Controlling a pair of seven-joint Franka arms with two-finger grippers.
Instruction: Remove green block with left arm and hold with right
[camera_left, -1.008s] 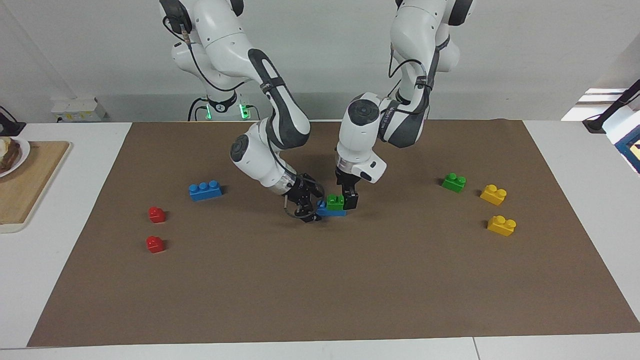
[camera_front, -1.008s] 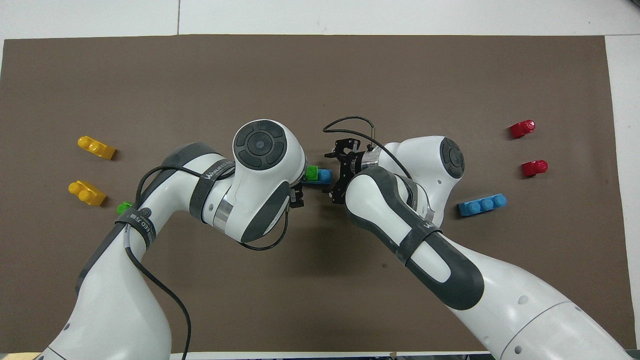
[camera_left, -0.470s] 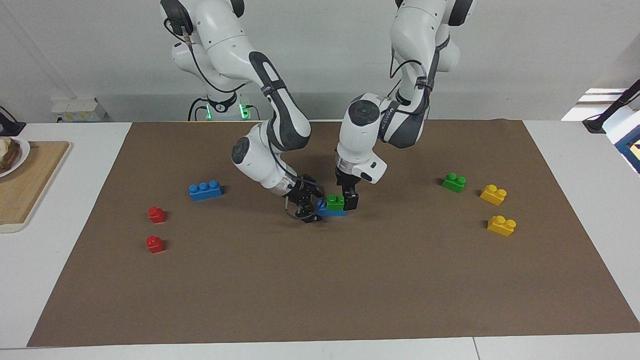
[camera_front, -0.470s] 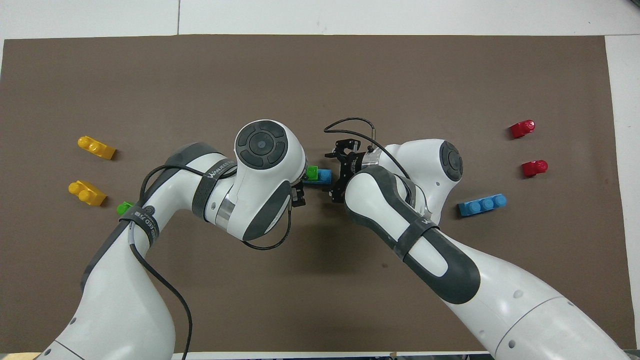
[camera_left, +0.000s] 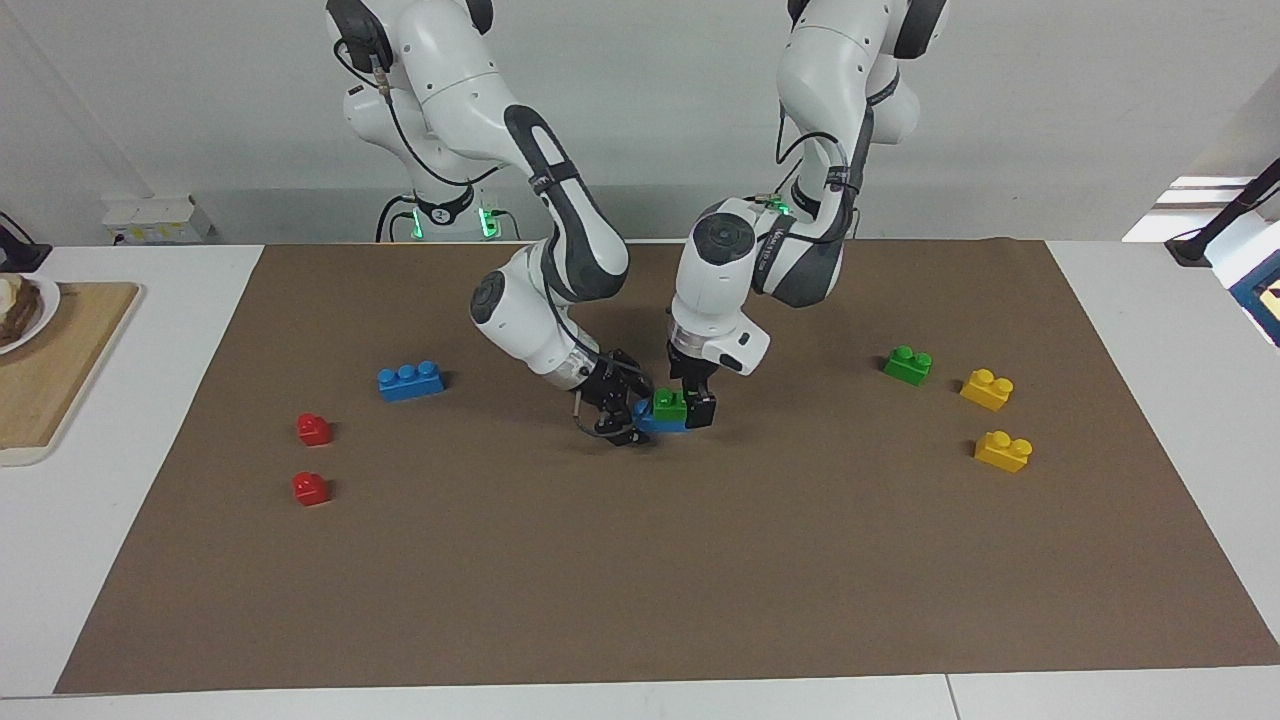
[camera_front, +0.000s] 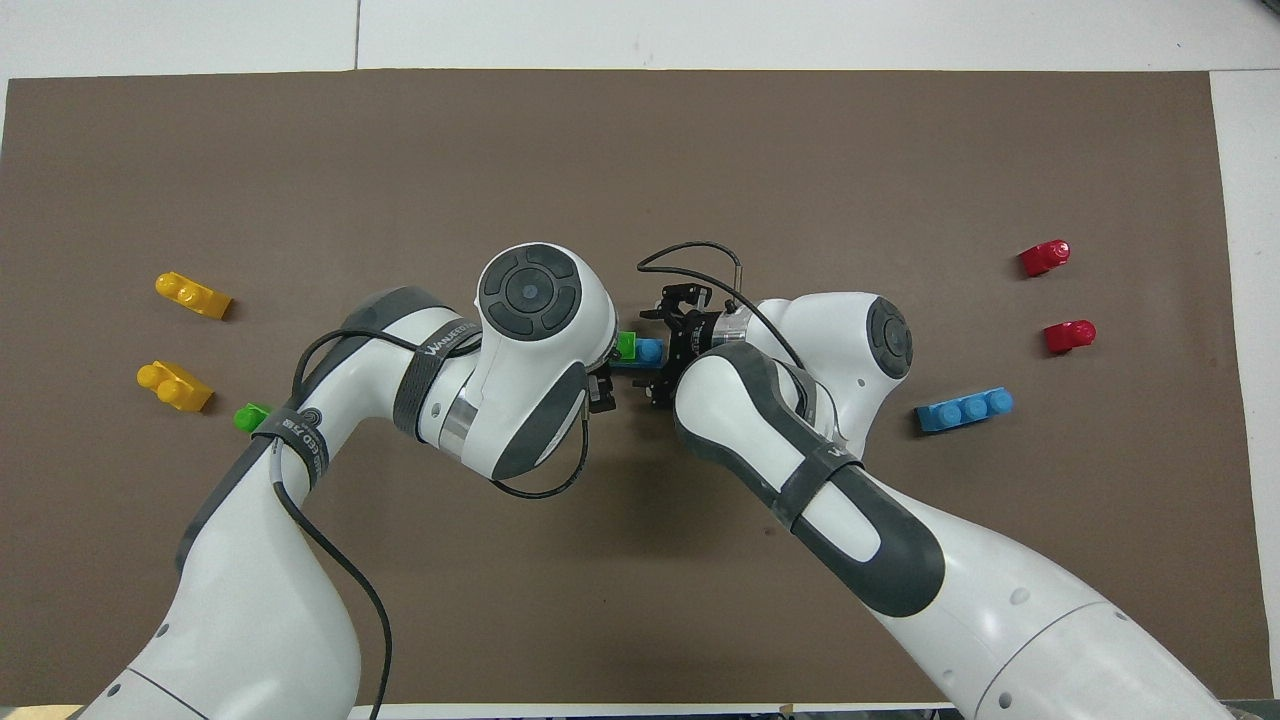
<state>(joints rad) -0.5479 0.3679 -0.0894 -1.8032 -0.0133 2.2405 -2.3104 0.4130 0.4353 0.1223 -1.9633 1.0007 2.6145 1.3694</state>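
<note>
Hands met mid-tabletop (camera_left: 700, 560), as you saw. Your left hand (camera_left: 692, 405) was open over the green block (camera_left: 669, 403), which sat on a blue brick (camera_left: 664, 424) at the mat's middle. Your right hand (camera_left: 618, 412) was at that blue brick's end nearest the right arm, fingers still open.

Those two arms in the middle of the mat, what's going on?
The left gripper is down at the green block, which sits on a blue block mid-mat. The right gripper is at the blue block's other end, still open. The green block is not yet off. Other green, blue, yellow and red blocks lie untouched toward the mat's ends.
</note>
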